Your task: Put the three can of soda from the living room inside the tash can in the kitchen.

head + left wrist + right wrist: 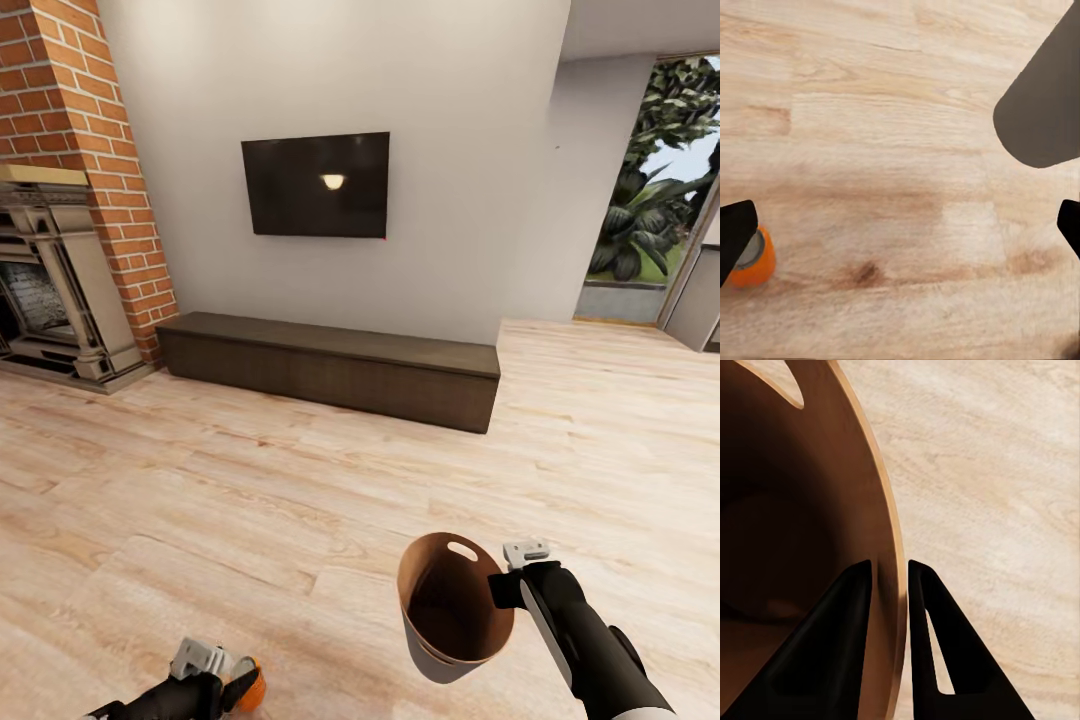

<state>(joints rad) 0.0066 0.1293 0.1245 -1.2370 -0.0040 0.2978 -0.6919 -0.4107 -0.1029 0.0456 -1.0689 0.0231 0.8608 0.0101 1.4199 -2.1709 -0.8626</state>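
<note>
Living room floor up on the head cam: my right gripper (512, 570) carries the tash can (450, 610) by its rim, mouth open for loading. Left gripper (215, 668) has an orange soda can (248, 688) on the floor below it. Left wrist: can (754, 259) below one finger (735, 232); not grasped. Right wrist: fingers (832, 645) clamped across the bin wall (881, 540).
</note>
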